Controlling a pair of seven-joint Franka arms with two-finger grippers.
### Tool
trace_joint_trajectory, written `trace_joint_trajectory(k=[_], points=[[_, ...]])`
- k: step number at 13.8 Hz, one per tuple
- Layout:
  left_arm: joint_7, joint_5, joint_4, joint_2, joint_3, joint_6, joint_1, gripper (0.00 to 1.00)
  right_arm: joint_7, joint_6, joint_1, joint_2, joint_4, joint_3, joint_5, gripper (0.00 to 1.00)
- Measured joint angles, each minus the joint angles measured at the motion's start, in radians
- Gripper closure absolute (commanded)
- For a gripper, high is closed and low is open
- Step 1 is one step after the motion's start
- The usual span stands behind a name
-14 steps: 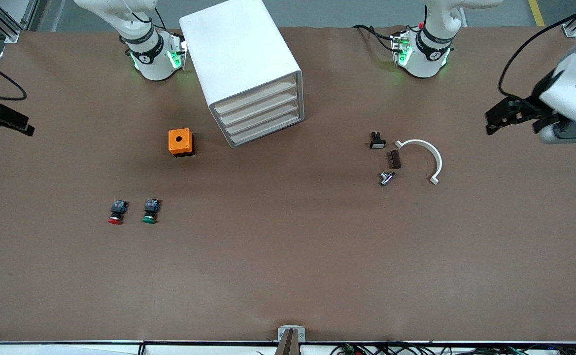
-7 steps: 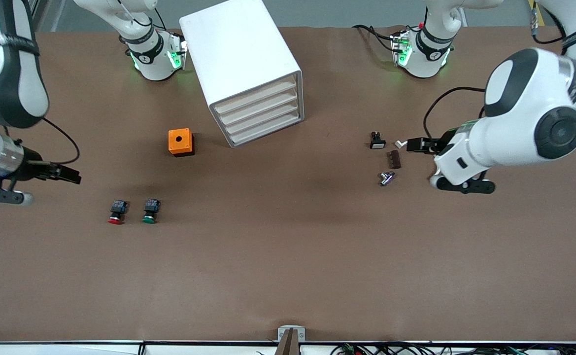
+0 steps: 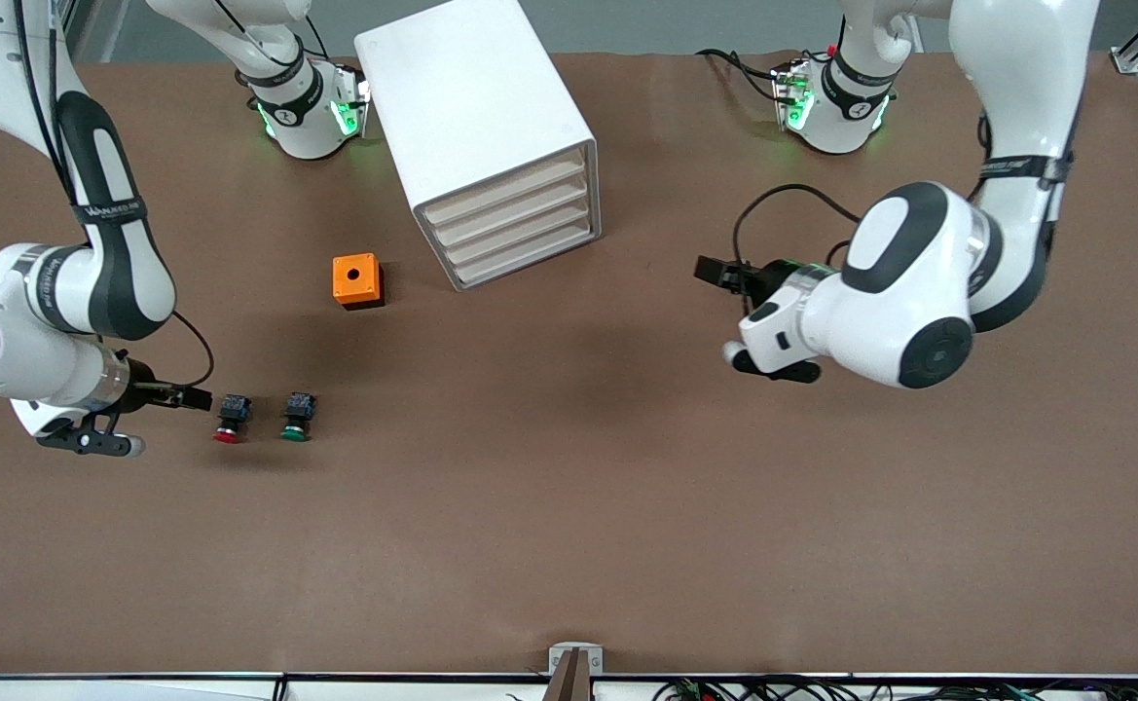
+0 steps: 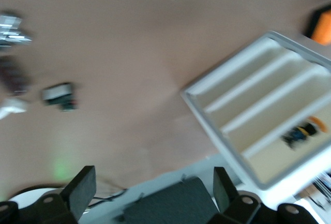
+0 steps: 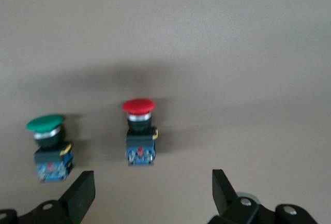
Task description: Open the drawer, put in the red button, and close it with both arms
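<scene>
The red button (image 3: 229, 419) lies on its side on the brown table, beside the green-capped button (image 3: 296, 417), toward the right arm's end. My right gripper (image 3: 195, 397) is still well above the table, near the red button, open and empty. In the right wrist view the red button (image 5: 139, 131) lies just ahead of the open gripper (image 5: 152, 193), with the green button (image 5: 49, 144) next to it. The white drawer cabinet (image 3: 491, 146) has all its drawers shut. My left gripper (image 3: 712, 271) is open and empty over the small parts, pointing at the cabinet front (image 4: 269, 110).
An orange box with a hole (image 3: 357, 280) stands between the buttons and the cabinet. Small parts (image 4: 59, 93) lie on the table under the left arm. The arm bases (image 3: 301, 107) stand at the table's farthest edge from the front camera.
Both arms swung in from the table's ends. The right gripper dropped toward the red button. The left gripper moved over the small parts toward the cabinet, covering the white curved piece.
</scene>
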Motion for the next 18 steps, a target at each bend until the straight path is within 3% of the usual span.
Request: trace_joint_trajectory(k=[4, 8, 11, 15, 16, 18], points=[[0.075, -0.169, -0.023, 0.060, -0.017, 0.078, -0.061, 0.00, 0.095, 0.054, 0.009, 0.064, -0.017, 0.003, 0.000, 0.00], [0.400, -0.373, -0.190, 0.101, -0.020, 0.243, -0.069, 0.00, 0.110, 0.072, 0.013, 0.114, -0.020, 0.005, 0.000, 0.00], [0.553, -0.481, -0.249, 0.133, -0.028, 0.294, -0.104, 0.00, 0.110, 0.094, 0.013, 0.141, -0.023, 0.005, 0.000, 0.00], [0.752, -0.651, -0.293, 0.190, -0.031, 0.337, -0.178, 0.00, 0.111, 0.095, 0.024, 0.150, -0.026, 0.007, 0.000, 0.60], [0.787, -0.674, -0.304, 0.199, -0.031, 0.356, -0.196, 0.00, 0.111, 0.095, 0.027, 0.150, -0.027, 0.007, 0.000, 0.70], [0.839, -0.697, -0.319, 0.209, -0.032, 0.386, -0.231, 0.00, 0.111, 0.095, 0.030, 0.150, -0.028, 0.007, 0.000, 0.80]])
